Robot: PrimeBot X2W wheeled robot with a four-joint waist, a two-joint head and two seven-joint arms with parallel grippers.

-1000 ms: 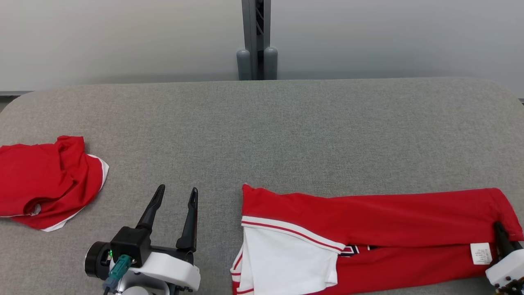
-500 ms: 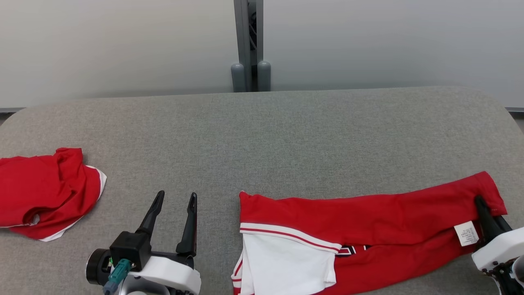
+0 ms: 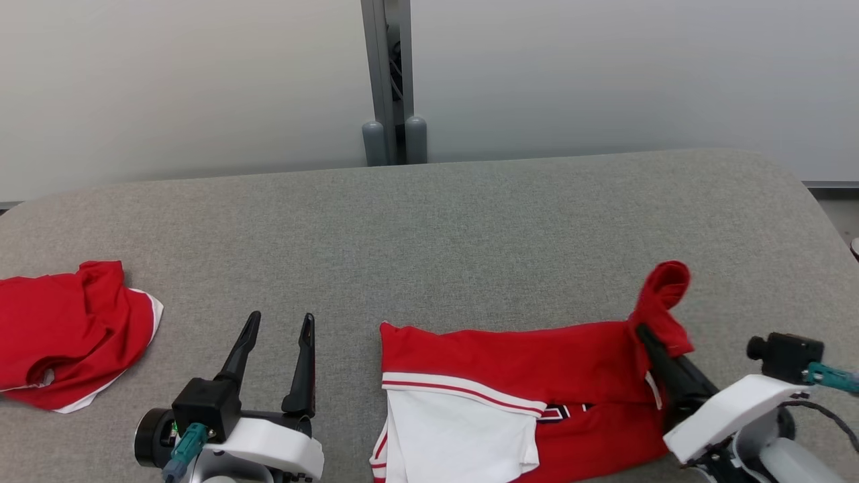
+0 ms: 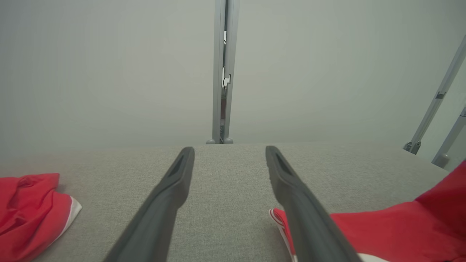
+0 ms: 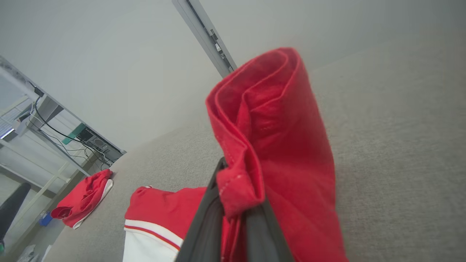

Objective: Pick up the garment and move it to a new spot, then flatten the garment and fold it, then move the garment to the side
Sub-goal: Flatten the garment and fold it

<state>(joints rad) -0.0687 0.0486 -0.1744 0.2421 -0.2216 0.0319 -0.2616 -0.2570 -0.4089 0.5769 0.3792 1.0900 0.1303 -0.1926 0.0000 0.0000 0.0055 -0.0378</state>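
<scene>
The garment (image 3: 523,362) is red with a white, red-striped part at its near left, and it lies on the grey table (image 3: 470,221) right of centre. My right gripper (image 3: 645,333) is shut on the garment's right end. That end (image 5: 276,145) stands up off the table as a rolled red flap above the fingers. My left gripper (image 3: 280,318) is open and empty, just left of the garment's left edge (image 4: 280,218) and apart from it. Its fingers (image 4: 174,185) point toward the back wall.
A second red piece of clothing (image 3: 67,329) with white trim lies bunched at the table's left edge. A grey post (image 3: 389,80) stands behind the table's far edge. Bare grey table stretches behind both garments.
My right gripper has lifted the garment's right end and carried it left, so the cloth spans less of the table. The camera has shifted. The left gripper has stayed put.
</scene>
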